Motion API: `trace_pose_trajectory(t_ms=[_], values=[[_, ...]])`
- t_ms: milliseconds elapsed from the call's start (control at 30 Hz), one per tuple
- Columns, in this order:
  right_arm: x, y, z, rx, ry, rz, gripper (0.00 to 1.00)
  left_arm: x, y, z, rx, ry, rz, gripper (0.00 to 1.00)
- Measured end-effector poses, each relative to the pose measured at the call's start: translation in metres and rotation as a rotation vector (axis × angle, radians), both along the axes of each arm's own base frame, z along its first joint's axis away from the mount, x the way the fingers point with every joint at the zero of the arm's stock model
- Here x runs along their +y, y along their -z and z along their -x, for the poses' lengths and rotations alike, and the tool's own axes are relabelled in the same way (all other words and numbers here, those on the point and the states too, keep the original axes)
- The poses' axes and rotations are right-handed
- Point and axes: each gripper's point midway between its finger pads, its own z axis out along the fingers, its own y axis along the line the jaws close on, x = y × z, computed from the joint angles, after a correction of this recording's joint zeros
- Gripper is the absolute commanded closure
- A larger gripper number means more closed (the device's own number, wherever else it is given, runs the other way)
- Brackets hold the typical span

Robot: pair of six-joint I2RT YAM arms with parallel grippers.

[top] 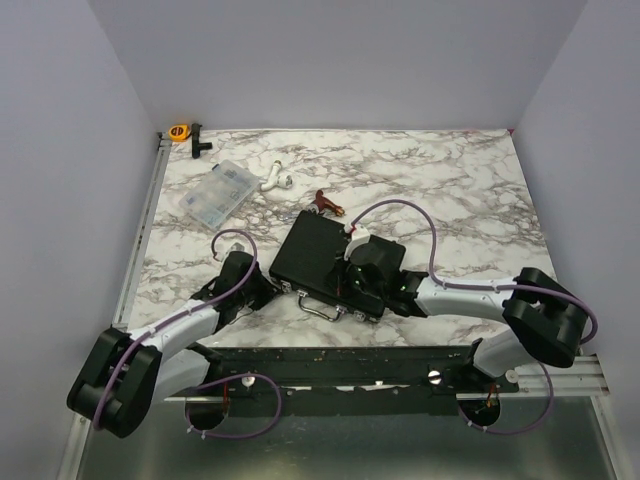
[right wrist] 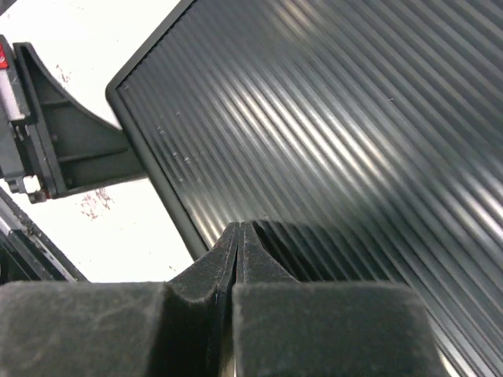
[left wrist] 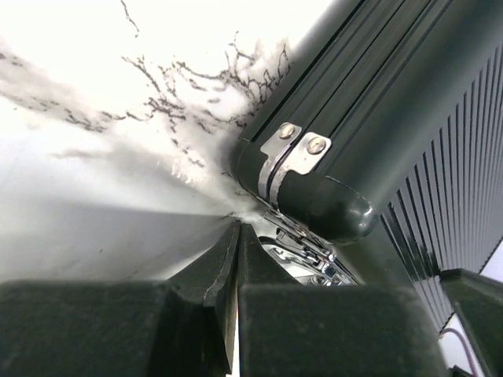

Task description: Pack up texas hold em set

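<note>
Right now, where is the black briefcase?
Top view: the black briefcase lies closed near the front middle of the table, left gripper at its left corner, right gripper over its lid.

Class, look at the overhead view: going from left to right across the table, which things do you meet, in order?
orange tape measure → clear box → white pipe piece → black case

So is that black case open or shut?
Shut: the briefcase lies flat, ribbed lid up; the left wrist view shows lid and base meeting at the corner.
</note>
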Motion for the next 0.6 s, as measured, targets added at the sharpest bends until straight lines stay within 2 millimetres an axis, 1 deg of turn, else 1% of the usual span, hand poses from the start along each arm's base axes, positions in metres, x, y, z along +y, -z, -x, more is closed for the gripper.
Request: trace_pose_trajectory(t_ms=[167, 233, 300, 333, 433, 600], values=[[0.006, 0.000, -0.001, 0.006, -0.006, -0.024, 0.99, -0.004, 0.000, -0.009, -0.006, -0.034, 0.033, 0.98], [0.006, 0.000, -0.002, 0.007, -0.003, -0.027, 0.99, -0.004, 0.000, -0.010, 0.000, -0.037, 0.032, 0.93], [0.006, 0.000, -0.002, 0.008, -0.002, -0.027, 1.00, -0.003, -0.001, -0.008, 0.007, -0.040, 0.032, 0.86], [0.006, 0.000, -0.002, 0.009, -0.001, -0.028, 1.00, -0.002, -0.002, -0.006, 0.009, -0.040, 0.032, 0.85], [0.007, 0.000, -0.002, 0.009, -0.001, -0.028, 0.99, 0.002, -0.008, 0.002, 0.031, -0.047, 0.018, 0.84], [0.007, 0.000, -0.002, 0.008, -0.002, -0.028, 0.99, 0.003, -0.020, 0.004, 0.029, -0.043, 0.016, 0.85]])
